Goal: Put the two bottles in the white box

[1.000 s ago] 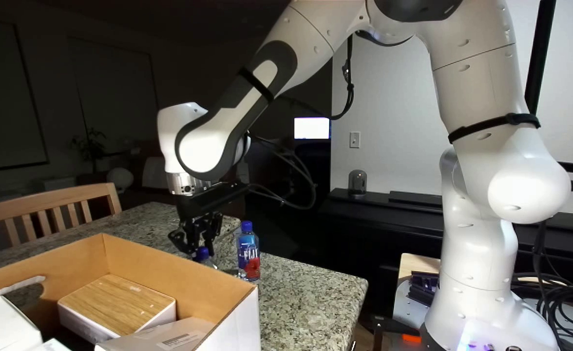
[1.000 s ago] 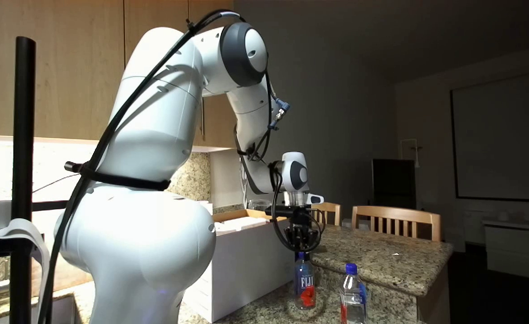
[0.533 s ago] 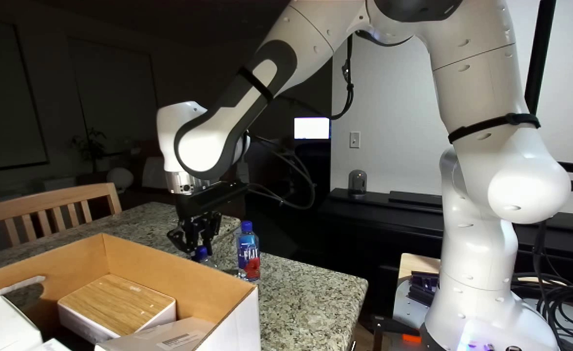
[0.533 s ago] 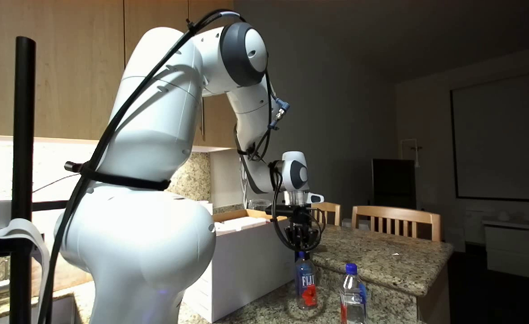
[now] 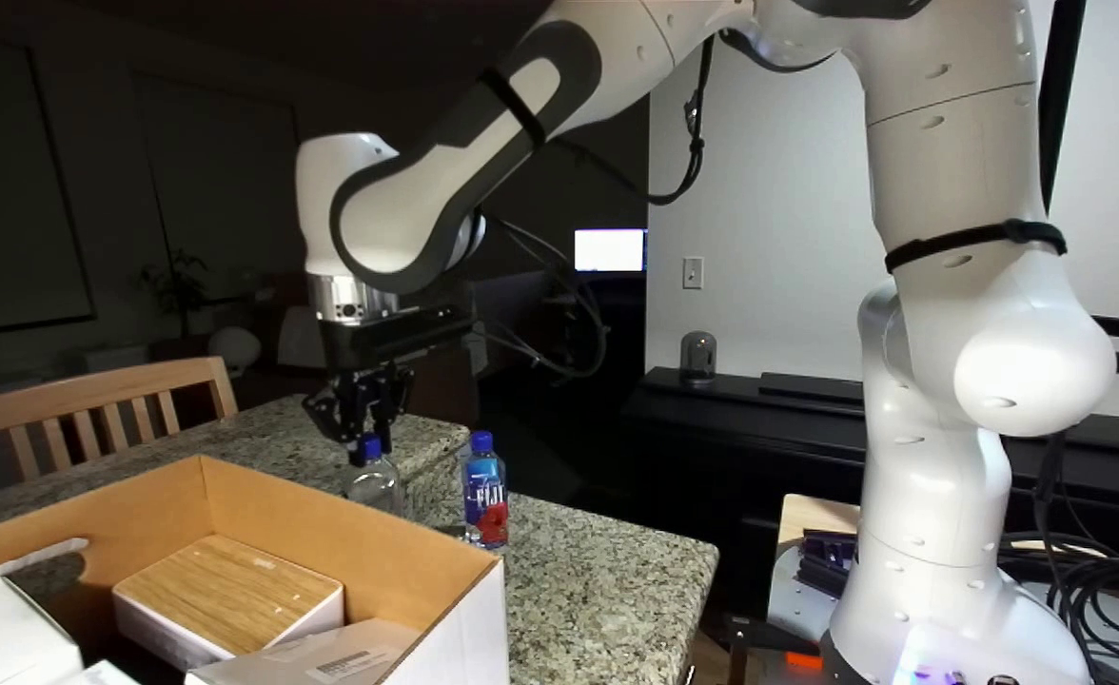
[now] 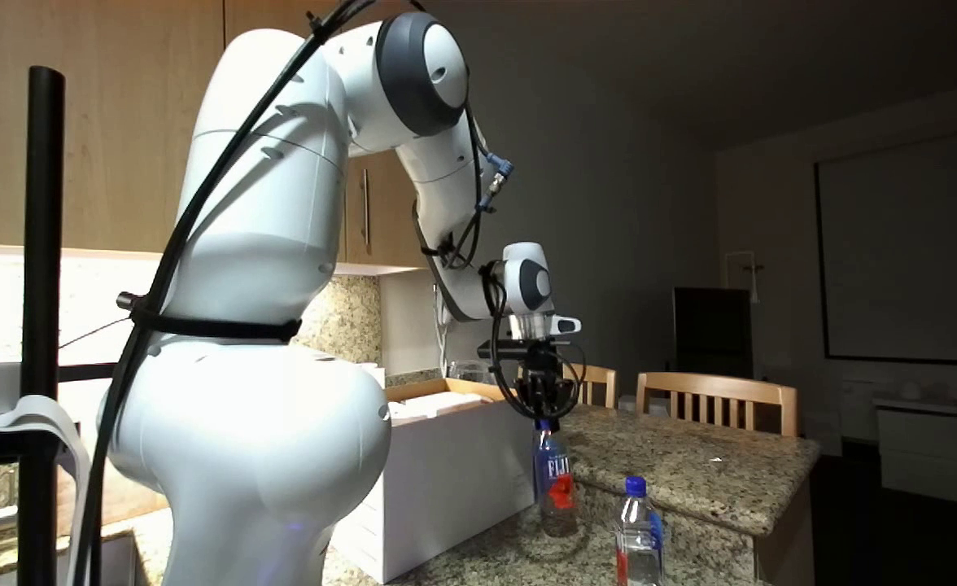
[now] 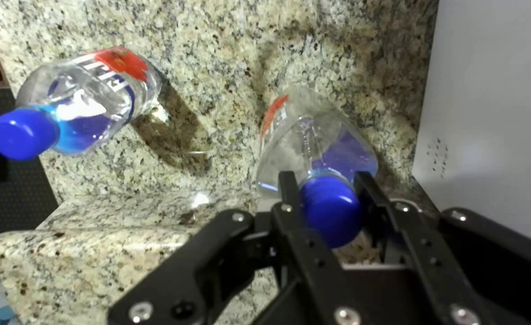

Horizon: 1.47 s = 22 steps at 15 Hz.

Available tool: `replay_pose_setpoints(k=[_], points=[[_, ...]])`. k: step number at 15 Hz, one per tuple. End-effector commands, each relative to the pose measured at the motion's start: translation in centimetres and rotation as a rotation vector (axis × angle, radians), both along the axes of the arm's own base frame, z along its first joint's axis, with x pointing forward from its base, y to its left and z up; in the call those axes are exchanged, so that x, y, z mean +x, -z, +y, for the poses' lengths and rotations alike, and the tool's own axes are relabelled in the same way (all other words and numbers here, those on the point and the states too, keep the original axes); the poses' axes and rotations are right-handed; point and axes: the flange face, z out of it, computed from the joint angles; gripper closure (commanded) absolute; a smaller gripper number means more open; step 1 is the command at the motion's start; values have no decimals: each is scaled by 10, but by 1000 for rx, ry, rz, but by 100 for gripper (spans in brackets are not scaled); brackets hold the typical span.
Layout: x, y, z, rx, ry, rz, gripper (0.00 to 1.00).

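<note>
My gripper (image 7: 325, 177) is shut on the blue cap of a clear bottle (image 7: 313, 131). In both exterior views the gripper (image 5: 369, 445) (image 6: 545, 417) holds this bottle (image 5: 376, 490) (image 6: 558, 480) roughly upright, a little above the counter, beside the white box. The box's white outer wall shows in all views (image 5: 460, 633) (image 6: 454, 480) (image 7: 486, 104); its tan inside shows in an exterior view. The second bottle (image 5: 485, 497), with a blue-and-red label, stands upright on the counter, apart from the gripper, also seen in an exterior view (image 6: 640, 533) and the wrist view (image 7: 89, 97).
The box holds a wood-topped block (image 5: 226, 595), a white carton (image 5: 8, 628) and a flat packet (image 5: 331, 652). A raised granite ledge (image 6: 690, 460) runs beside the bottles, with wooden chairs (image 6: 718, 391) behind it. The box's near wall stands between the held bottle and its inside.
The gripper and arm have moved up. The held bottle has risen with them off the counter. The second bottle and the box have not moved.
</note>
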Motion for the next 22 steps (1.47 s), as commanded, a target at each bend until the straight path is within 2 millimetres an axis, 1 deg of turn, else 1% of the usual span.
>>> replay_pose_setpoints(k=[1, 2, 4, 7, 9, 11, 12, 13, 15, 17, 19, 22], points=[[-20, -71, 3, -31, 25, -61, 84], [-23, -88, 3, -38, 28, -69, 84], [-33, -124, 13, -63, 36, -77, 85], [-44, -173, 37, -99, 25, -79, 85], [-51, -200, 58, -112, 15, -86, 85], [-51, -226, 77, -114, 4, -96, 85], [-54, -236, 88, -113, -3, -106, 85], [-53, -245, 95, -106, -12, -109, 85], [-50, -255, 112, -93, -25, -108, 85], [-43, -253, 127, -87, -50, -101, 85], [-34, -248, 140, -67, -82, -111, 85], [-16, -232, 158, -40, -114, -107, 85]])
